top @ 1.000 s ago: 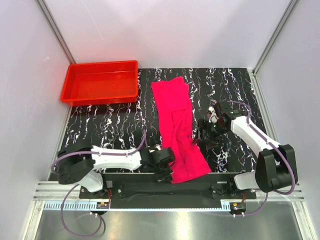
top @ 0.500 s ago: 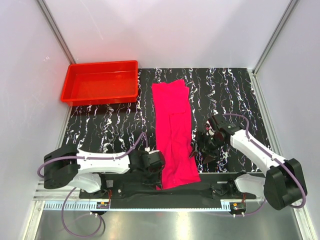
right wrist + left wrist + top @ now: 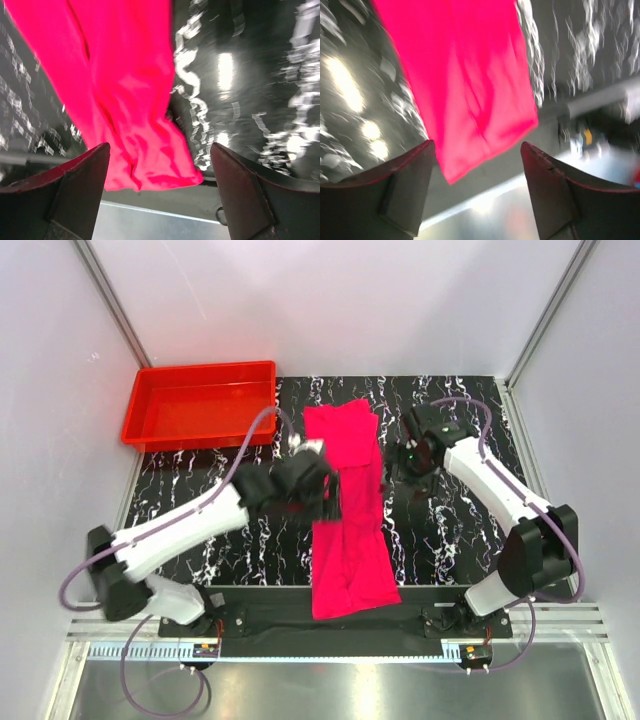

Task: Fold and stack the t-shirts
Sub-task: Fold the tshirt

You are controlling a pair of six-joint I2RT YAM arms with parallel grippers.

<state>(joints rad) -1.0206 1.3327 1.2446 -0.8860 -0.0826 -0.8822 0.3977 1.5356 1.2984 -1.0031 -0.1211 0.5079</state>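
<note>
between white walls (image 3: pixel 330 300) — marbled table (image 3: pixel 430 540), t-shirt (image 3: pixel 350 540)

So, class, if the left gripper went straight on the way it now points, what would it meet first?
Most likely the pink t-shirt: in the wrist view its end lies ahead of the open left gripper, past the marbled table's front edge. The picture is blurred, so the gap to it is unclear.

Magenta-pink t-shirt (image 3: pixel 355 530), plain, bright red tray (image 3: pixel 200 368), black table (image 3: pixel 430 540) with white marbling
</note>
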